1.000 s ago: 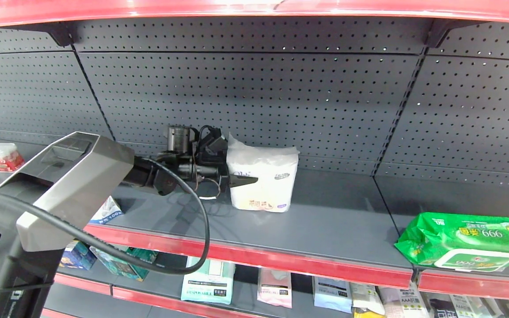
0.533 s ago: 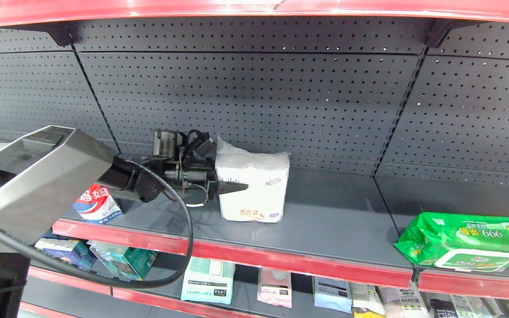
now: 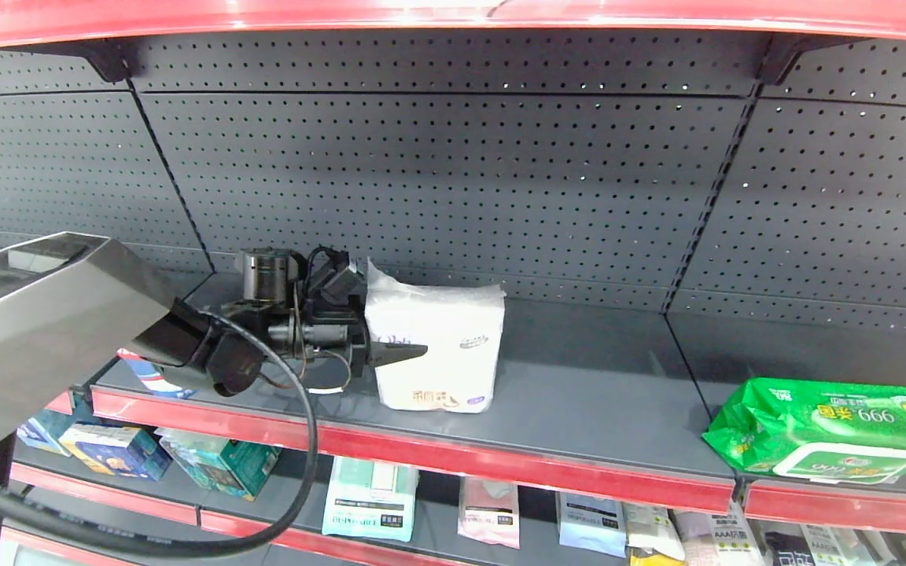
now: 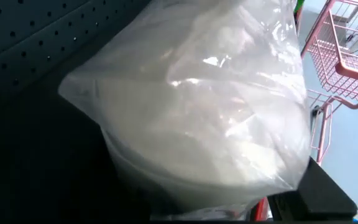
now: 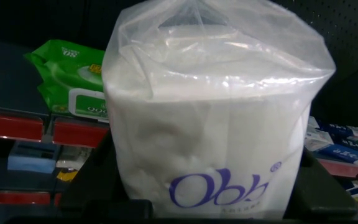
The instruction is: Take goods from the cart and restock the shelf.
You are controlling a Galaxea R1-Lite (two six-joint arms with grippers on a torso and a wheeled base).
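Note:
A white tissue pack (image 3: 441, 346) in clear plastic sits at the middle of the grey shelf (image 3: 594, 393), close to its red front edge. My left gripper (image 3: 420, 339) is shut on it from the left, one dark finger across its front face. In the left wrist view this tissue pack (image 4: 197, 106) bulges close to the camera, and the pink cart (image 4: 347, 56) stands behind it. In the right wrist view a second white tissue pack (image 5: 216, 143) stands upright, and my right gripper (image 5: 207, 186) is shut on it with dark fingers flanking its lower sides.
A green wipes pack (image 3: 830, 428) lies on the shelf at the right, also the green wipes pack (image 5: 67, 81) behind the right-hand pack. A red-and-white packet (image 3: 146, 379) peeks out under my left arm. Lower shelves hold several boxes and pouches (image 3: 370, 495). A pegboard wall (image 3: 453, 173) backs the shelf.
My left gripper has carried the tissue pack leftward and toward the shelf's front edge. The green wipes pack has stayed put.

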